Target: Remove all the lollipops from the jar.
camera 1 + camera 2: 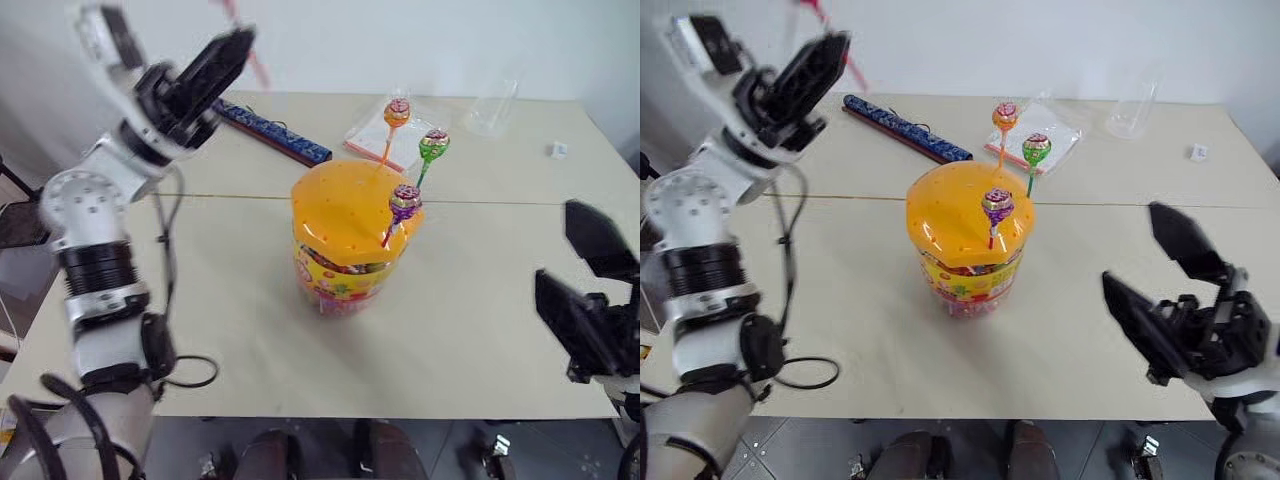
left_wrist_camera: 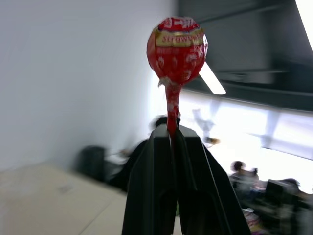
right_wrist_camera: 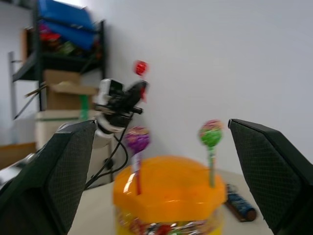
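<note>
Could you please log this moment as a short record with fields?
jar: orange-lidded jar upright on the table
still in lid: orange lollipop, green lollipop, purple lollipop
left gripper: shut on the red lollipop by its stick, raised off the jar
right gripper: open, empty, beside the jar

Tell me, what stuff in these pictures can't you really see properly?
- Red lollipop: stick base hidden between the shut left gripper fingers, left wrist view.
- Orange lollipop, green lollipop, purple lollipop: stick ends hidden inside the jar lid, eye views.
- Room behind: blurred, left wrist view.
</note>
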Robot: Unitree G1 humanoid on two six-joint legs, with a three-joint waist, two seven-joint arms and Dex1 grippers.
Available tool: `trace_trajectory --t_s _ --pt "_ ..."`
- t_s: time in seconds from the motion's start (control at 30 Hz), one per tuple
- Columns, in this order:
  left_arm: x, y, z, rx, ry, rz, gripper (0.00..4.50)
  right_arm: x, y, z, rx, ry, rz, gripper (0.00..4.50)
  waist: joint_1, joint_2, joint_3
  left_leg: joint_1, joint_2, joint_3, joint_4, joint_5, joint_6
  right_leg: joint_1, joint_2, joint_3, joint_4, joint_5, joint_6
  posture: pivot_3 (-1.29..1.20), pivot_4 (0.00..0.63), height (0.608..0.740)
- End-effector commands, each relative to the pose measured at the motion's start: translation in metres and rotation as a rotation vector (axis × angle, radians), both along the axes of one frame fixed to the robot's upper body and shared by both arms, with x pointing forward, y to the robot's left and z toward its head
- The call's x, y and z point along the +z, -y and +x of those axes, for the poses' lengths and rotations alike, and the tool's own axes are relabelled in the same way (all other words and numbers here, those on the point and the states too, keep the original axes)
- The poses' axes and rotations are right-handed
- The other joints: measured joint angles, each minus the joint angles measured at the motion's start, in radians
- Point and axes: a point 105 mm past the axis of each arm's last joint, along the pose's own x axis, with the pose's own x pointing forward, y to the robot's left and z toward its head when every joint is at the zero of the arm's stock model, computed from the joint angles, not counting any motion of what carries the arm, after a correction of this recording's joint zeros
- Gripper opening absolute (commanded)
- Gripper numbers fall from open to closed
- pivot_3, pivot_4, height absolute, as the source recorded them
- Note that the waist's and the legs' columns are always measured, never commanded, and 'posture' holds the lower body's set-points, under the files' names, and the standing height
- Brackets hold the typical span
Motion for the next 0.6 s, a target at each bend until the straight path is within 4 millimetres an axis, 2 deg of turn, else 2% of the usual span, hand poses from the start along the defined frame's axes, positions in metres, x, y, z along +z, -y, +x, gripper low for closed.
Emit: trace_trajectory --t_s 0.03,0.07,0.13,0.2,0.3,0.37,0.43,0.6 --pt "-0.076 -0.060 0.000 0.296 -0.250 0.357 0.03 -0.013 -0.014 -0.009 0.180 0.011 -0.187 4.50 -0.006 0.000 0.000 0.001 0.000 0.001 0.000 0.000 0.000 0.000 0.000 0.000 0.000 0.000 0.000 0.00 0.150 0.740" --pt "-0.091 -0.071 -0.006 0.330 -0.297 0.433 0.03 -0.015 -0.015 -0.010 0.209 0.010 -0.213 4.50 -0.008 -0.001 0.000 0.001 0.000 0.002 -0.001 -0.001 0.000 -0.001 0.000 0.001 -0.001 0.000 0.000 0.00 0.150 0.740" --pt "-0.124 -0.094 -0.034 0.383 -0.438 0.583 0.03 -0.027 -0.017 -0.011 0.287 0.004 -0.306 4.50 -0.002 -0.005 0.002 -0.001 0.001 0.001 -0.002 -0.002 0.000 -0.002 0.000 0.000 -0.001 0.000 0.000 0.00 0.150 0.740" --pt "-0.140 -0.102 -0.056 0.384 -0.526 0.659 0.03 -0.036 -0.016 -0.011 0.325 -0.009 -0.354 4.50 0.012 -0.007 0.002 -0.002 0.001 -0.001 -0.001 -0.004 0.001 -0.002 -0.001 0.000 -0.002 0.000 0.000 0.00 0.150 0.740" --pt "-0.145 -0.104 -0.076 0.388 -0.591 0.657 0.03 -0.043 -0.012 -0.007 0.335 -0.028 -0.379 4.50 0.032 -0.007 0.002 -0.004 0.000 -0.010 0.005 -0.009 -0.001 0.002 -0.005 0.001 -0.003 -0.001 -0.002 0.00 0.150 0.740" --pt "-0.160 -0.113 -0.090 0.424 -0.650 0.726 0.03 -0.049 -0.009 -0.001 0.328 -0.039 -0.396 4.50 0.032 -0.007 0.002 -0.004 -0.002 -0.015 0.005 -0.013 -0.007 0.003 -0.014 0.002 -0.006 -0.001 -0.003 0.00 0.150 0.740" --pt "-0.168 -0.114 -0.100 0.427 -0.671 0.757 0.03 -0.054 -0.007 0.002 0.324 -0.059 -0.403 4.50 0.024 -0.005 0.003 -0.004 -0.002 -0.014 0.005 -0.013 -0.008 0.003 -0.015 0.000 -0.006 -0.001 -0.003 0.00 0.150 0.740" --pt "-0.179 -0.118 -0.110 0.400 -0.650 0.773 1.24 -0.055 0.002 0.020 0.216 -0.077 -0.372 4.50 0.022 -0.003 0.004 -0.003 0.002 -0.011 0.004 -0.010 -0.007 0.002 -0.011 -0.002 -0.004 -0.002 -0.005 0.00 0.150 0.740"
